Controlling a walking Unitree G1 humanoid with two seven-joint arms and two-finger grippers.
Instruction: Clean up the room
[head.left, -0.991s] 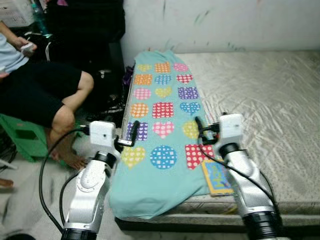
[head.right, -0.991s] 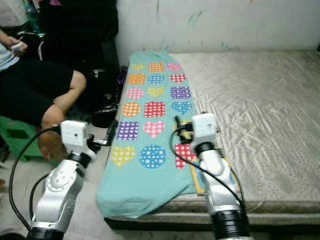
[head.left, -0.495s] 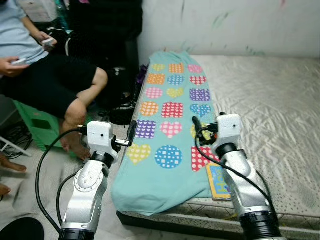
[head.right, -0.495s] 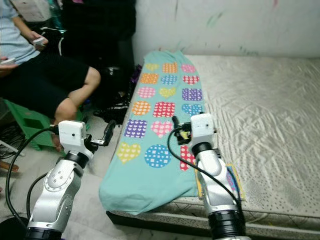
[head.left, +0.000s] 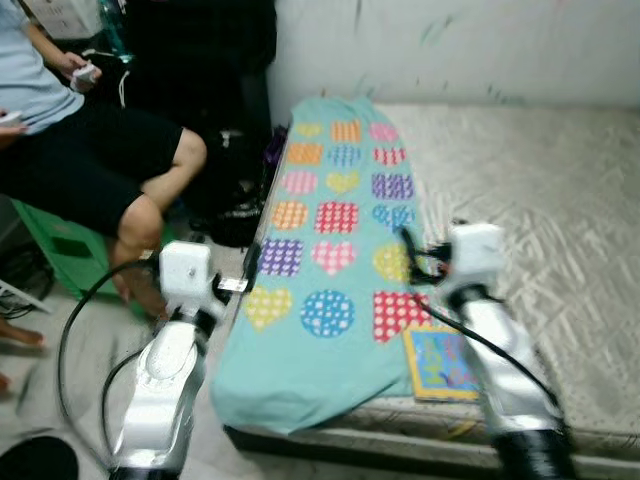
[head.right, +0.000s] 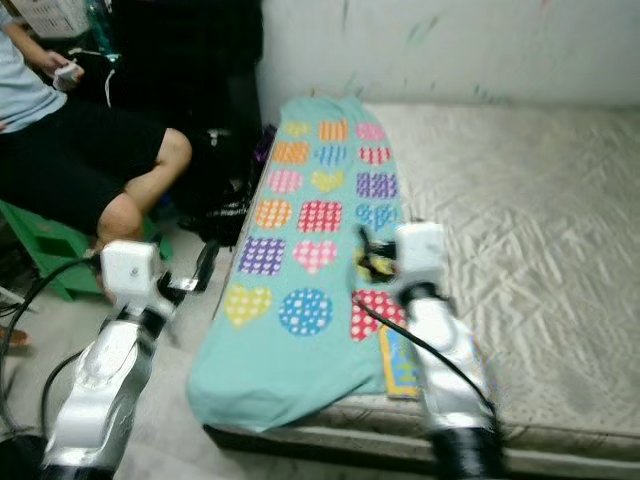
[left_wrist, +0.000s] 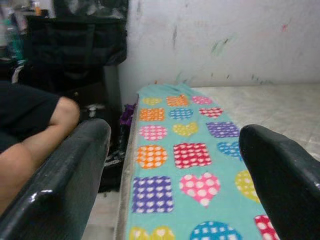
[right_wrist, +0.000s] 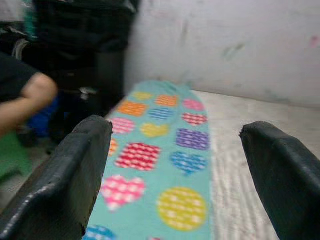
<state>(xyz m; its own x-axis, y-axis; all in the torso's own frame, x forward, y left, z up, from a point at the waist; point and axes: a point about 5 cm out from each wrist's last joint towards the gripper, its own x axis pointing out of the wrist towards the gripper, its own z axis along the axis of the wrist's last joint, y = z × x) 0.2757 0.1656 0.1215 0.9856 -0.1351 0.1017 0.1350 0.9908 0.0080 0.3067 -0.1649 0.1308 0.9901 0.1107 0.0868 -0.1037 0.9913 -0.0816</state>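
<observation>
A teal cloth (head.left: 335, 215) printed with coloured hearts and dotted circles lies along the left side of the bed, its near end hanging over the edge. A colourful picture book (head.left: 440, 362) lies on top of its near right corner. My left gripper (head.left: 250, 268) hovers at the bed's left edge beside the cloth, open and empty. My right gripper (head.left: 408, 245) is held above the cloth's right border, just behind the book, also open with nothing between its fingers. The left wrist view looks along the cloth (left_wrist: 185, 150) between the spread fingers (left_wrist: 60, 180).
The bare beige mattress (head.left: 540, 190) stretches right to the marked white wall. A person (head.left: 90, 170) sits on a green stool (head.left: 55, 255) at the left, close to my left arm. Black bags (head.left: 200, 60) stand in the corner behind, with clutter (head.left: 240, 205) on the floor by the bed.
The whole picture has shifted and blurred, so the camera has moved. Both arms hold about the same pose, fingers still spread.
</observation>
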